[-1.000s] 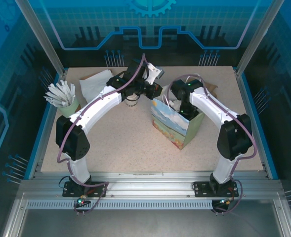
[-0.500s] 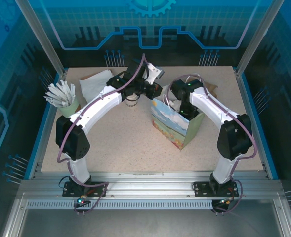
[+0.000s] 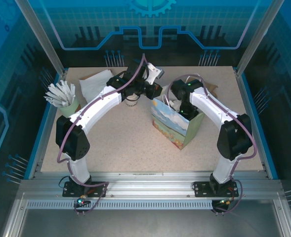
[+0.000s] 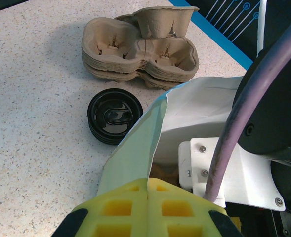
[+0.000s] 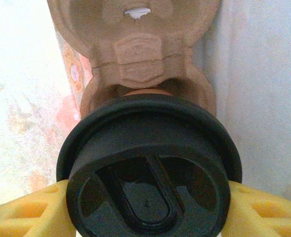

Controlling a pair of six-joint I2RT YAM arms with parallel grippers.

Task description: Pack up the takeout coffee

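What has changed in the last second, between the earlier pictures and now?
Nothing visibly changed. The left gripper stays shut on the rim of the paper bag, and the right gripper still holds the takeout coffee inside the bag, above the cup carrier.
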